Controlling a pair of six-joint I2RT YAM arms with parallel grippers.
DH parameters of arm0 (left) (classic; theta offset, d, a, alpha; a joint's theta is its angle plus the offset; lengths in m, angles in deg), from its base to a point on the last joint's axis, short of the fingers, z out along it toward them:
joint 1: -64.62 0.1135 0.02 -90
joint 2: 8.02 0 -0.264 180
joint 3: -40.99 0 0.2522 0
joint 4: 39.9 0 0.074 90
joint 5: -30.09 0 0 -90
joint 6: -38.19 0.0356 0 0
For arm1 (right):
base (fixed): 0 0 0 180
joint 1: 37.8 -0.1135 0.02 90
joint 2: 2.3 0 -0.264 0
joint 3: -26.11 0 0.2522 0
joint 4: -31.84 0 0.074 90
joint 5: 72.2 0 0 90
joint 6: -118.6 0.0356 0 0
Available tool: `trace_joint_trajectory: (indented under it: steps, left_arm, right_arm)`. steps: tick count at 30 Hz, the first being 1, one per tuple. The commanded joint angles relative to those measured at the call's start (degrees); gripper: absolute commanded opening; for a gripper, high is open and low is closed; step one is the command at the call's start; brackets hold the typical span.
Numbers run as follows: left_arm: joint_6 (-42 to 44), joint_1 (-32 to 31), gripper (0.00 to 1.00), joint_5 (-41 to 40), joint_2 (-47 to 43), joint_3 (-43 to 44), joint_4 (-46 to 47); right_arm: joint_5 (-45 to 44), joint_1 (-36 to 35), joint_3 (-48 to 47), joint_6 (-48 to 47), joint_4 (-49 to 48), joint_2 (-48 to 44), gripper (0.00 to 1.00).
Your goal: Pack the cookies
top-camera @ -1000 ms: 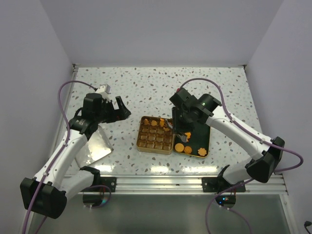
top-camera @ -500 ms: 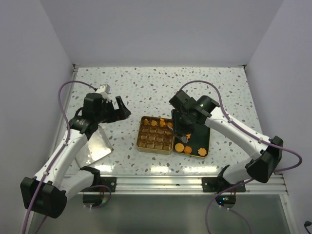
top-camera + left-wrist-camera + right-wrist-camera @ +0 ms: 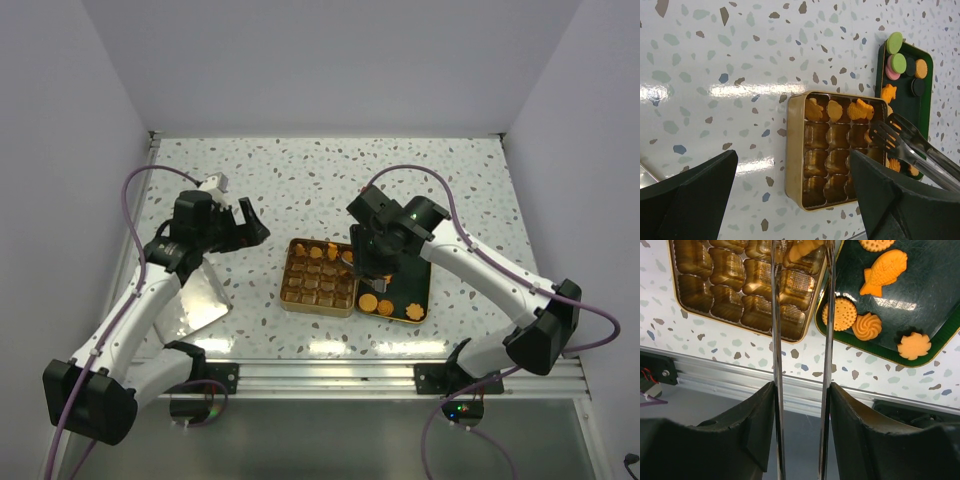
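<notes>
Cookies (image 3: 883, 273) orange-tan; tin (image 3: 791, 150) gold; tray (image 3: 935, 302) dark green; tongs (image 3: 775, 340) silver; table (image 3: 740, 50) white, speckled brown, grey and blue; cables (image 3: 135, 190) purple; arms (image 3: 135, 310) white and black

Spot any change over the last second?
The right arm, jaws clamped on tongs, eased them open, keeping the tong tips over the tin's side nearest the tray. A cookie was let go in the tin. The left arm, jaws open, stayed put; the cookies on the tray haven't moved.

The white speckled tabletop (image 3: 740, 50) gleams glossy and smooth. The square gold metal tin (image 3: 788, 150) shines; the slim steel tongs (image 3: 775, 340) look polished. The small orange-tan cookies (image 3: 883, 272) look matt.
</notes>
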Motion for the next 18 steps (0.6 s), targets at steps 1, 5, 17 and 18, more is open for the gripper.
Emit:
trace_joint_trajectory:
  steps: [1,5,17,18]
  left_arm:
    - [-0.9,-0.4,1.00,-0.1,0.1,1.1,2.1]
    - [-0.4,-0.4,1.00,0.0,0.2,1.6,2.0]
    - [0.4,-0.4,1.00,0.2,0.8,2.3,1.9]
    - [0.4,-0.4,1.00,0.1,0.8,2.4,1.9]
  right_arm:
    - [-1.4,-0.2,-0.1,-0.3,-0.2,-2.1,0.49]
    - [-1.8,-0.2,-0.4,0.0,0.2,-2.3,0.50]
    - [-8.2,0.7,-0.2,1.5,9.7,-8.8,0.51]
    - [-8.6,0.9,1.5,1.8,10.3,-11.2,0.51]
